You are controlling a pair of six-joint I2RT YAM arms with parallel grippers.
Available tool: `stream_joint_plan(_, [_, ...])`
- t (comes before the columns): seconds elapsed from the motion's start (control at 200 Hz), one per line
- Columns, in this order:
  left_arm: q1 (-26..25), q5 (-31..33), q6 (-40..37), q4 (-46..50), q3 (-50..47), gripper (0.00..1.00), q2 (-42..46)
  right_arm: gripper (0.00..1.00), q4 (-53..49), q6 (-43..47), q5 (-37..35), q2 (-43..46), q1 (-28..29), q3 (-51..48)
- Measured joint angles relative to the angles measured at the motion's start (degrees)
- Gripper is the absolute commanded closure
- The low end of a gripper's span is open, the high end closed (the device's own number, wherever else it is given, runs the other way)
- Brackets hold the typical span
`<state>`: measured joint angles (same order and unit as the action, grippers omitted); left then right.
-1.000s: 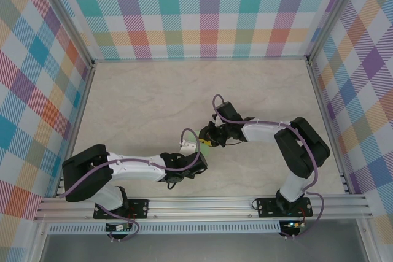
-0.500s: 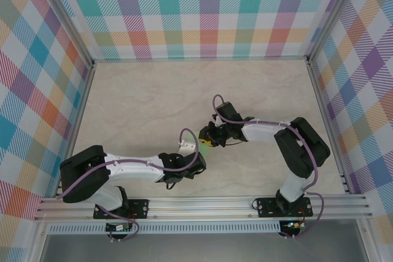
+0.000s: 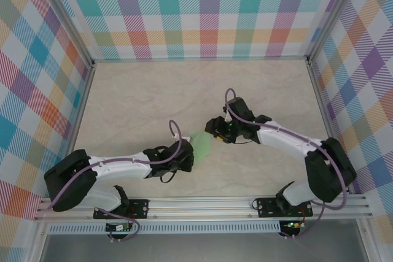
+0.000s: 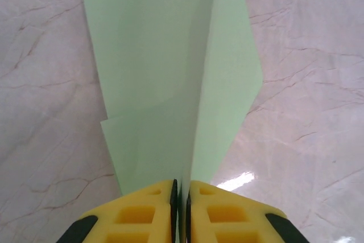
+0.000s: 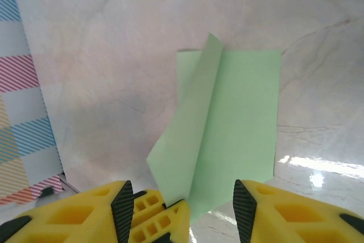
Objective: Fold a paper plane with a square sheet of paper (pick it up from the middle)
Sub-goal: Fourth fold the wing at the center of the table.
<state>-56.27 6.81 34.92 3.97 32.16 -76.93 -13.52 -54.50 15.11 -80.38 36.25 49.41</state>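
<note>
Left fingers [image 4: 142, 217] pinching paper [image 4: 165, 55], apparently folded lengthwise

Marbled table [image 3: 135, 96] beneath folded green paper [image 3: 201, 146]

The sheet of paper [image 3: 201, 144] is pale green and plain, folded lengthwise into a narrow shape with a sharp centre crease. It is near the middle of the marbled tabletop [image 3: 141, 102]. From the left wrist, the paper [image 4: 165, 72] has its near end pinched between the closed fingers of the left gripper [image 4: 181, 192], its layers spreading away on either side of the crease. From the right wrist, one half of the paper [image 5: 239, 118] lies flat while the other flap stands tilted up
</note>
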Motion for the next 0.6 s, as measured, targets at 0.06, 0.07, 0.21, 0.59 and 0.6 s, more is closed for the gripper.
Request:
stream_joint_plan(0.06, [1.9, -3.5, -0.5, -1.8, -0.7, 0.88, 0.1, 0.49, -0.6, 0.2, -1.0, 2.6, -0.3, -1.0])
stream_joint_plan(0.07, [2.2, -4.1, -0.5, -2.1, -0.8, 0.88, 0.0, 0.49, -0.6, 0.2, -1.2, 3.0, -0.3, -1.2])
stream_joint_plan(0.21, [5.0, -10.5, -1.5, -5.7, -1.2, 0.90, -1.8, 0.56, 0.3, -0.1, -1.2, 5.0, -0.2, -4.9])
stream_joint_plan(0.59, [8.7, -15.6, 0.4, -8.1, -6.6, 0.88, 0.5, 0.63, 5.7, -2.3, -0.3, -1.0, 4.1, -7.0])
stream_joint_plan(0.6, [8.7, -15.6, 0.4, -8.0, -6.7, 0.88, 0.8, 0.64, 5.8, -2.3, -0.3, -1.1, 4.2, -7.0])
